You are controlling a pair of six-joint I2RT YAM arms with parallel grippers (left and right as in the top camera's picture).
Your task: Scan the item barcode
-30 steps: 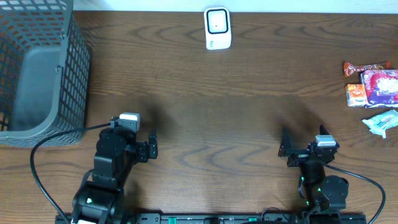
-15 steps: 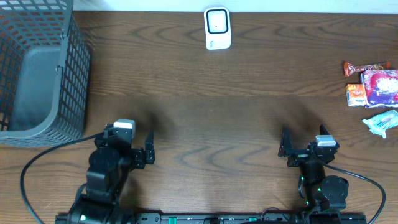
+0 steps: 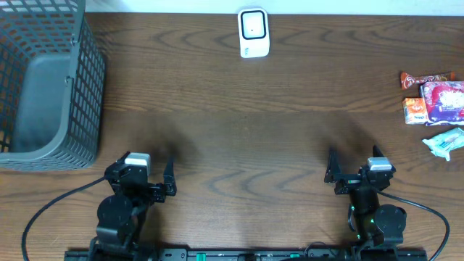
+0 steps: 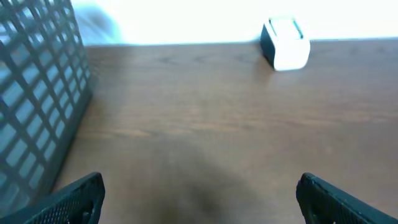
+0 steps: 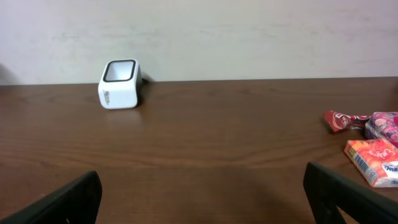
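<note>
The white barcode scanner [image 3: 254, 32] stands at the table's far edge, also seen in the left wrist view [image 4: 286, 43] and the right wrist view [image 5: 119, 84]. The items lie at the far right: a red wrapper [image 3: 426, 79], a pink packet [image 3: 444, 100], an orange packet [image 3: 415, 110] and a white-blue packet [image 3: 444, 141]. My left gripper [image 3: 145, 177] [image 4: 199, 193] is open near the front left with nothing between its fingers. My right gripper [image 3: 355, 172] [image 5: 202, 190] is open near the front right, also holding nothing, well short of the items.
A grey mesh basket [image 3: 90, 87] [image 4: 37, 112] fills the back left corner, just beyond my left gripper. The wall runs behind the scanner. Black cables loop from both grippers down beside the arms to the front edge.
My left arm has drawn back toward the front edge and slightly left, still open. The right arm and all the objects have not moved.
</note>
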